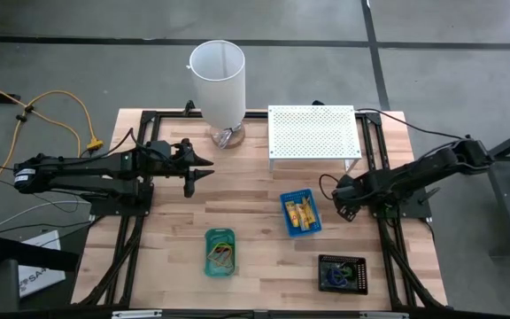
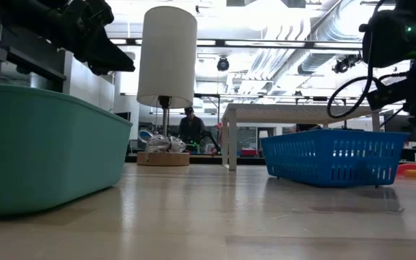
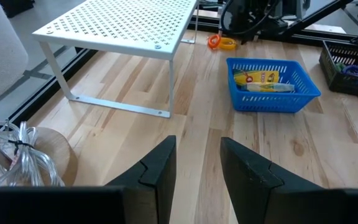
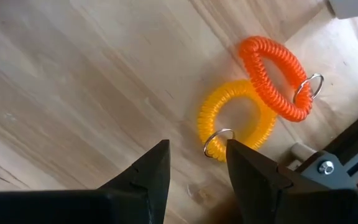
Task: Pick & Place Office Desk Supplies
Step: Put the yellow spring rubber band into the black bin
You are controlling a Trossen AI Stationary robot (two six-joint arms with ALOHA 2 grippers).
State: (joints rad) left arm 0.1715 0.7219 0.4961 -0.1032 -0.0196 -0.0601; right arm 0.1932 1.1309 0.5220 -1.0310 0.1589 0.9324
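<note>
**Desk Supplies on My Table: Current Listing**

Item 1. Yellow coil loop (image 4: 237, 118): a springy spiral band, plastic by the look of it, closed into a ring, with a small metal split ring (image 4: 217, 141) at one side. It lies flat on the bare wood just ahead of my right gripper (image 4: 196, 163), whose two dark fingers stand apart above it and hold nothing.

Item 2. Orange coil loop (image 4: 274, 76): the same ribbed spiral make, stretched to an oval, with its own metal ring. It lies against the yellow loop, near the black frame rail at the table's right side, beside the white perforated shelf (image 1: 313, 133).

Item 3. Yellow oblong packets (image 3: 257, 79): flat printed packets, lying inside the blue mesh tray (image 1: 300, 213) at mid-table.

Item 4. Green tray (image 1: 220, 252): smooth-walled, holding thin coloured loops I cannot make out singly.

Item 5. Black tray (image 1: 343, 273): grid-walled, at the near right, with small blue and green pieces in it.

Item 6. Tall white cylinder (image 1: 219, 81): smooth, standing on a round wooden base at the far edge.

My left gripper (image 1: 211, 168) waits over the left of the butcher-block table (image 1: 264, 266), its angular fingers parted and empty.
</note>
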